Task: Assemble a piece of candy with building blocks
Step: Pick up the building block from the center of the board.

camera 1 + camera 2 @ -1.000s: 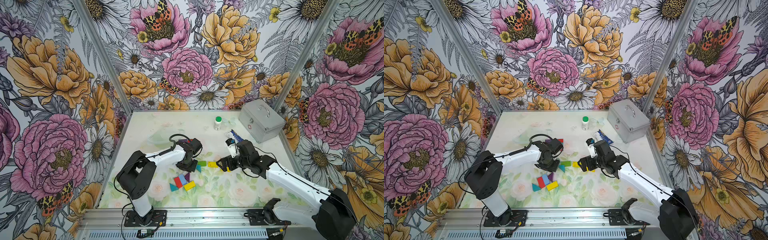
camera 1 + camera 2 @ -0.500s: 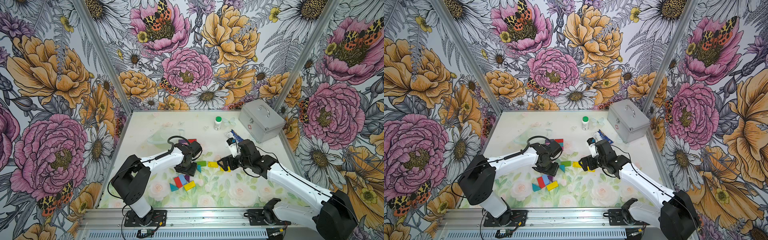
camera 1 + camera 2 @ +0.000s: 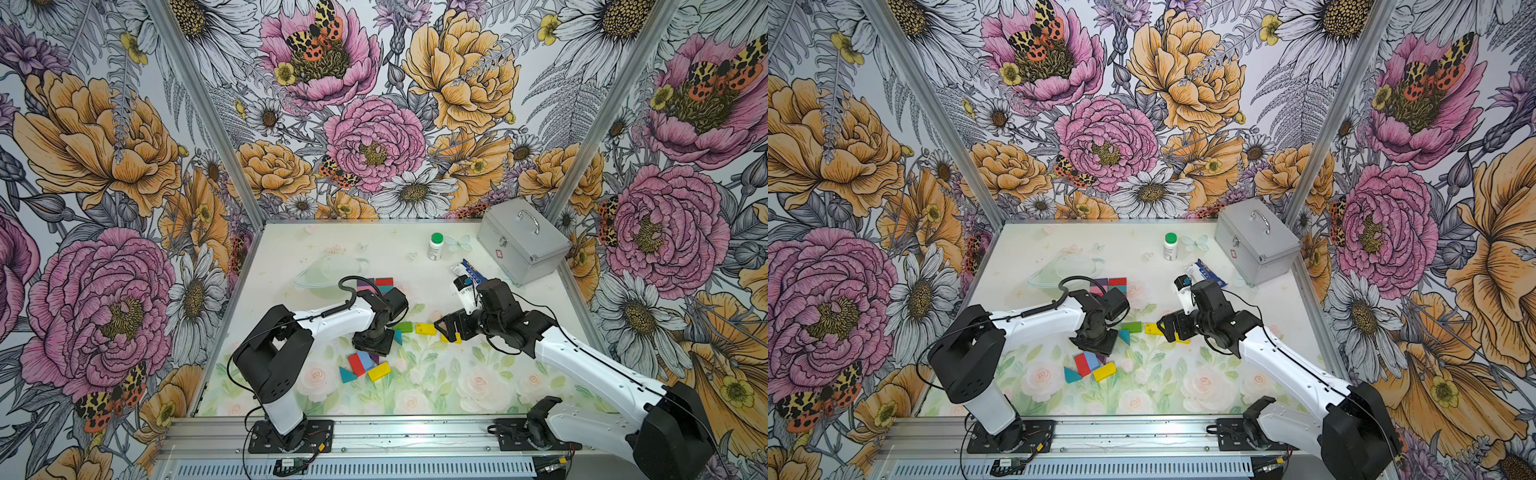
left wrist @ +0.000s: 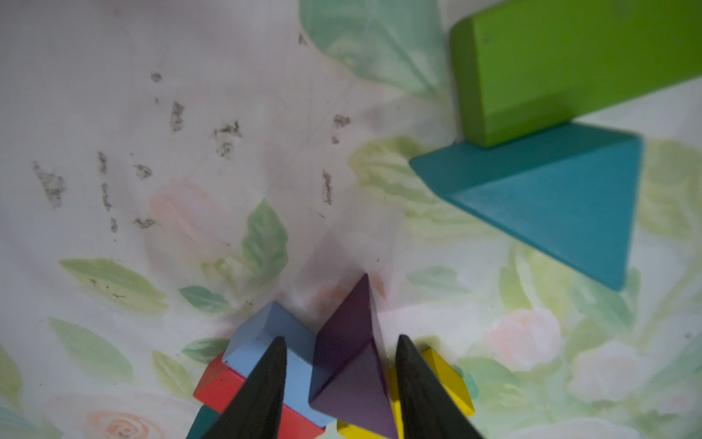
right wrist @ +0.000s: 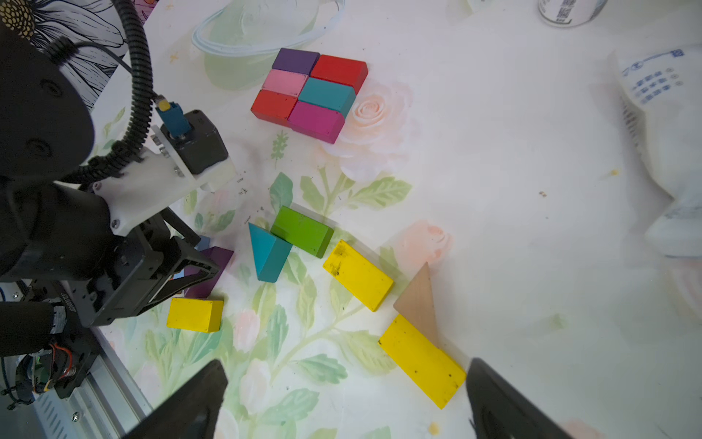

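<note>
**A:** Where are the blocks?

**B:** All on the tabletop [image 3: 457, 386], in three lots. At the back is a tight pack of six rectangles [image 5: 309, 93]: two red, and one each of purple, pink, teal and magenta. In the middle a green rectangle [image 5: 302, 230] touches a teal triangle [image 5: 267, 251]. Beside them are two yellow rectangles [image 5: 359, 274], with a tan triangle [image 5: 418, 300] against one. By the left arm is a loose cluster: a red rectangle [image 4: 224, 387], a light blue rectangle [image 4: 298, 372], a third yellow rectangle [image 5: 195, 313], a purple triangle [image 4: 353, 365] and a second teal triangle [image 3: 346, 376].

**A:** How many in total?

**B:** Sixteen that I can see: twelve rectangles and four triangles. The arms may hide more.

**A:** And the pincers?

**B:** The left pincer [image 4: 340, 337] hangs over the cluster. Its jaws are part-spread on either side of the purple triangle, with gaps showing, so it's grasping nothing. The right pincer [image 5: 345, 362] is spread wide and empty, close to the two middle yellows.

**A:** How will they handle?

**B:** Probably light and rigid, with smooth paint that could be a little slippery. I'd take rectangles across their long sides. A triangle's sloping sides would likely squeeze it out of the jaws, so grip low and squarely.
</note>
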Action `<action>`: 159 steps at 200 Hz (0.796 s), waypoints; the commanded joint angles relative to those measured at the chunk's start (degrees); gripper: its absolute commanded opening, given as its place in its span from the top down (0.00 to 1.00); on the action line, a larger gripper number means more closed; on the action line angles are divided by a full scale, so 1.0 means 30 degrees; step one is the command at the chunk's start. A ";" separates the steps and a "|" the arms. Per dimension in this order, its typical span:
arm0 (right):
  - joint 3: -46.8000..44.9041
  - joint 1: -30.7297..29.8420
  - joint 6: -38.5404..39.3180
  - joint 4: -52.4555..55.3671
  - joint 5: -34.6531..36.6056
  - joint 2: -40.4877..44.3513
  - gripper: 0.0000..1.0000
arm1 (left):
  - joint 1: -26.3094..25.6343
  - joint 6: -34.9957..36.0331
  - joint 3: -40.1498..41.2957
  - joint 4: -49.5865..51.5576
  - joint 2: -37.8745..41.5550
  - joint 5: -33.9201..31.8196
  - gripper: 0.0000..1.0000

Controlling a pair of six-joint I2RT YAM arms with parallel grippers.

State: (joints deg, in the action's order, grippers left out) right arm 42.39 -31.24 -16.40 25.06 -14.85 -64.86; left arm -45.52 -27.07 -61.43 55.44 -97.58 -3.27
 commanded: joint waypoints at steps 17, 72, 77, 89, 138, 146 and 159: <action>0.0048 0.0102 0.0218 0.0026 -0.0206 0.0358 0.01 | -0.0173 -0.0768 0.0551 -0.0626 -0.0114 -0.0432 0.52; 0.0159 0.0102 0.0253 -0.0003 -0.0235 0.0165 0.01 | -0.0199 -0.1223 0.1345 -0.0990 0.0476 -0.0265 0.59; 0.0182 0.0102 0.0253 -0.0003 -0.0235 0.0121 0.01 | -0.0206 -0.1256 0.1388 -0.0990 0.0476 -0.0244 0.59; 0.0206 0.0102 0.0252 0.0011 -0.0235 0.0183 0.01 | -0.0303 -0.1303 0.1459 -0.1025 0.0475 -0.0203 0.59; 0.0075 0.0102 0.0279 -0.0003 -0.0237 0.0231 0.01 | -0.0647 -0.1622 0.1638 -0.1107 0.0535 -0.0171 0.59; 0.0060 0.0110 0.0282 0.0004 -0.0236 0.0231 0.01 | -0.0648 -0.1623 0.1611 -0.1114 0.0498 -0.0192 0.60; 0.0091 0.0129 0.0296 -0.0003 -0.0250 0.0248 0.01 | -0.0641 -0.1619 0.1609 -0.1107 0.0469 -0.0199 0.63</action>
State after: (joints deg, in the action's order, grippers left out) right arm 42.39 -31.14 -16.40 25.06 -15.03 -64.86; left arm -46.85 -30.70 -58.57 53.12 -95.68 -4.99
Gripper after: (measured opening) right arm 0.993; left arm 0.384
